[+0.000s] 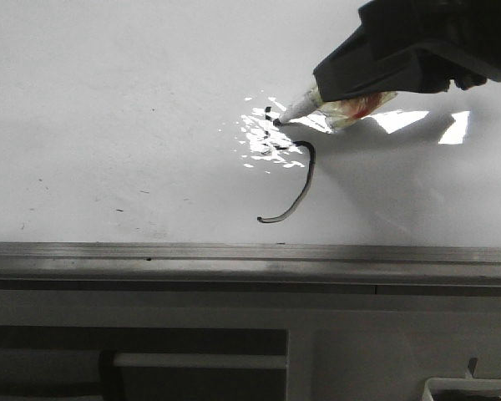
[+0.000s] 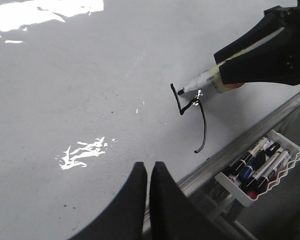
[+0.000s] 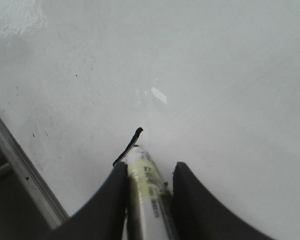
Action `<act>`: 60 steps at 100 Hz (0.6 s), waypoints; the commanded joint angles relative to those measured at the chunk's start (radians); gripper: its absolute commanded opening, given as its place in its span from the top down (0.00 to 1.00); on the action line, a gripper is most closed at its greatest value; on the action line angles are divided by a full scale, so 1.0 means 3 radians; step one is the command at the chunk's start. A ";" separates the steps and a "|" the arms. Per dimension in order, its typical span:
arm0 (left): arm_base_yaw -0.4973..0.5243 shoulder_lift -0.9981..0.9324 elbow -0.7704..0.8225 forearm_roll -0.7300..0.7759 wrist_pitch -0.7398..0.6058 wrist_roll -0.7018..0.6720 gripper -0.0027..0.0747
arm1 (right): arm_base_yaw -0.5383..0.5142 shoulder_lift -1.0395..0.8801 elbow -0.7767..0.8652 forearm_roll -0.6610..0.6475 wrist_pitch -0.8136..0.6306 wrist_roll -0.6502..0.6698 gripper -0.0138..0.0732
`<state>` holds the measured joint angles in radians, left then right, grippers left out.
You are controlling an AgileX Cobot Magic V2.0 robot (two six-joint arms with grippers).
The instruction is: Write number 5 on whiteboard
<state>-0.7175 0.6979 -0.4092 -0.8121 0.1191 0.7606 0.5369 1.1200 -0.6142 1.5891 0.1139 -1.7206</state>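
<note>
Two claws (image 2: 149, 175), five markers (image 2: 260, 167)

Grey cabinet panels (image 1: 334, 351) below; bright window glare.

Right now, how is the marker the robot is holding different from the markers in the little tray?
The held marker is uncapped, its tip touching the whiteboard by the number 5; the tray markers wear caps. The held one is gripped by the right gripper, tilted down; the tray ones lie loose, side by side, off the board. All have pale barrels.
</note>
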 commanded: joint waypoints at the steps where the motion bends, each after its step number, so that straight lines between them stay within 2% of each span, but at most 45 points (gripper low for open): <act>1: 0.0009 -0.0012 -0.0092 -0.0042 -0.0171 -0.0035 0.99 | -0.0019 -0.0013 -0.0121 0.0060 0.0022 -0.0031 0.90; 42: 0.0009 -0.0012 -0.0092 -0.0042 -0.0177 -0.0035 0.99 | -0.0019 0.0015 -0.0121 0.0060 0.0015 -0.0031 0.90; 60: 0.0009 -0.0012 -0.0092 -0.0042 -0.0177 -0.0035 0.99 | -0.0019 0.0028 -0.0121 0.0060 -0.0129 -0.0031 0.90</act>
<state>-0.7175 0.6979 -0.4092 -0.8121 0.1191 0.7606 0.5369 1.1311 -0.6148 1.5895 0.1158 -1.7206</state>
